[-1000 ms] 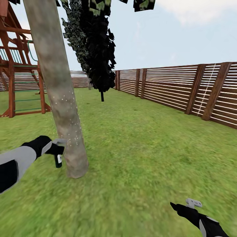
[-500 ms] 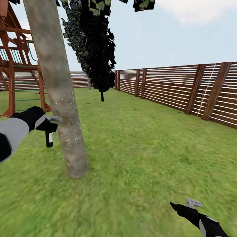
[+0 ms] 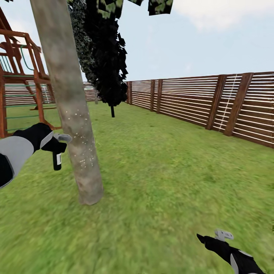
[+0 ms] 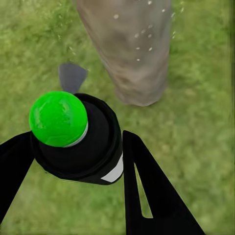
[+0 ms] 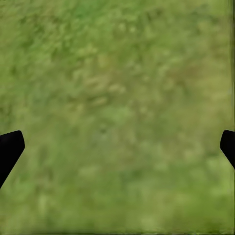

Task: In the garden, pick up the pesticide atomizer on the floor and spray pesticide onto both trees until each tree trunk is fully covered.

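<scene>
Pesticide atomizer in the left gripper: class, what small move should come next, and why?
Probably raise the left gripper and keep spraying. The pesticide atomizer sits beside the tree trunk, whose white specks cluster around mid-height only; the bark above looks bare.

The slim dark pesticide atomizer (image 3: 57, 160), white-labelled and green-capped, hangs upright off the lawn just beside the tilted, mottled grey-brown tree trunk (image 3: 70, 106), whose bark carries scattered white specks.

tree trunk (image 3: 72, 114) blocks left claw (image 3: 58, 146), lawn (image 3: 171, 171) open
</scene>
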Robot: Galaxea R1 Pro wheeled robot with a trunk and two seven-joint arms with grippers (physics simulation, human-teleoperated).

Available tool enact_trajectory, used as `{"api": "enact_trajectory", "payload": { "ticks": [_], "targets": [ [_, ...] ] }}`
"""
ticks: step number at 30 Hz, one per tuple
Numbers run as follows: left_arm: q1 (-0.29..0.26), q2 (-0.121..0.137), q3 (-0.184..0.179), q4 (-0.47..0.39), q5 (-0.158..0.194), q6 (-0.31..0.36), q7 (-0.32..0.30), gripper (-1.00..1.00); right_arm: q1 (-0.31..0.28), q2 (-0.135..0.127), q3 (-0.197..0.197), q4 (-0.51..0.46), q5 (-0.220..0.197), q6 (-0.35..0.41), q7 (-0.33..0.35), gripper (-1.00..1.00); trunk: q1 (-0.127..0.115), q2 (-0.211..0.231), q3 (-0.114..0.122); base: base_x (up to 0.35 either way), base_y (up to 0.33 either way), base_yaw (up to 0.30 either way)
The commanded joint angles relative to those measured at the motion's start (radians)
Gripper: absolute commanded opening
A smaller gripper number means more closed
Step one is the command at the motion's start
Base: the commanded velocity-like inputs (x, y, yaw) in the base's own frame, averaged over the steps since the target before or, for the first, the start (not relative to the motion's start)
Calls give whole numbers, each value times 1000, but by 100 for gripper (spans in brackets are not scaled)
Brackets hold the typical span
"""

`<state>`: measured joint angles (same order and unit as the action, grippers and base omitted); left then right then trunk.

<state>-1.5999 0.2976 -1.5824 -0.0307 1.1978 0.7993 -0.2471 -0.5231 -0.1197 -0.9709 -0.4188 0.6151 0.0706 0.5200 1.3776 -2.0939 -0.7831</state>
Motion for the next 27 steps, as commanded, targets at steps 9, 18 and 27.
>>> {"api": "enact_trajectory", "payload": {
  "ticks": [9, 18, 27],
  "targets": [
    [0, 0, -2, 0, -1, 0, 0, -100, 0, 0, 0, 0, 0, 0, 0, 100, 0, 0, 0, -131, 190, -85],
    [0, 0, -2, 0, -1, 0, 0, -100, 0, 0, 0, 0, 0, 0, 0, 100, 0, 0, 0, -217, 232, -142],
    [0, -1, -8, -1, 0, 0, 0, -100, 0, 0, 0, 0, 0, 0, 0, 100, 0, 0, 0, -210, 256, -204]
  ]
}}
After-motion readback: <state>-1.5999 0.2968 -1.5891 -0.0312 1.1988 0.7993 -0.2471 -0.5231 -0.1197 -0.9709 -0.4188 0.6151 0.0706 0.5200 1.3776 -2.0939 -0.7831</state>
